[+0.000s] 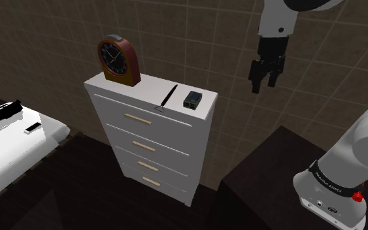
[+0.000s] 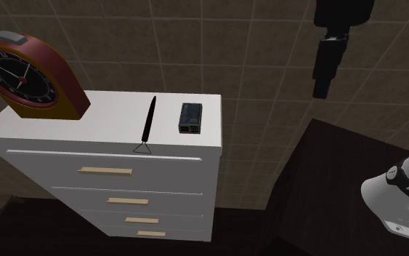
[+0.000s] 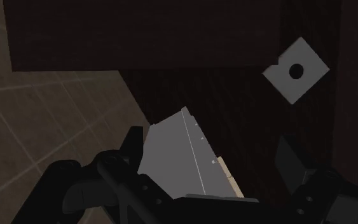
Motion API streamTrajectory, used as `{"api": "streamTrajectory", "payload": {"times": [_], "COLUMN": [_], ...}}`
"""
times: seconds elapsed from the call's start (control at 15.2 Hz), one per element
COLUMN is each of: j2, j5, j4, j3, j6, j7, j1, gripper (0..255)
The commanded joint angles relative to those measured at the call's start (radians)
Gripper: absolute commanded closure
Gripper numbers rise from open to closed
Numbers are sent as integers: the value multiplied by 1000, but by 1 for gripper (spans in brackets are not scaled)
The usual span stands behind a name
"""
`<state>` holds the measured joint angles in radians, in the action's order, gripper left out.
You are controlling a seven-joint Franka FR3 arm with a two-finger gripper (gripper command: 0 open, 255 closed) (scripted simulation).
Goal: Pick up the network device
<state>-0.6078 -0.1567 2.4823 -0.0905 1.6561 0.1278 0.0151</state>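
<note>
The network device (image 1: 193, 99), a small black box, is seen lying flat on top of a white chest of drawers (image 1: 151, 147), close to the end of the top that lies toward the shoulder view's right. Just beside it, toward that view's left, a thin black pen (image 1: 168, 98) with a small wire triangle at its end is laid across the top. A round-topped clock (image 1: 118, 60) with a dark face is stood at the far end.

The tool (image 1: 262, 80) is held in the air in front of the tiled wall (image 1: 195, 39), past the drawers' right-hand end and higher than their top. It is pointed downward with its two fingers spread apart and nothing between them. The device is well apart from it, lower and to the shoulder view's left.

The same is shown in the second exterior view: the device (image 2: 191, 118) sits near the right-hand edge of the white top (image 2: 108, 113), with the tool (image 2: 322, 91) up and to that view's right, clear of the furniture.

In the wrist view, a corner of the white drawers (image 3: 171, 159) is seen far below, between the parted fingers (image 3: 133, 149).
</note>
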Motion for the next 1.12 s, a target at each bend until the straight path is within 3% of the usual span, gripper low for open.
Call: {"api": "streamTrajectory", "payload": {"times": [0.0, 0.53, 1.06], "j2": [58, 326, 625], "j5": [-15, -15, 82], "j4": [-1, -67, -222], "j3": [-29, -119, -160], "j6": [81, 358, 564], "j7": [50, 246, 469], "j1": [-2, -22, -40], "gripper": [0, 0, 0]}}
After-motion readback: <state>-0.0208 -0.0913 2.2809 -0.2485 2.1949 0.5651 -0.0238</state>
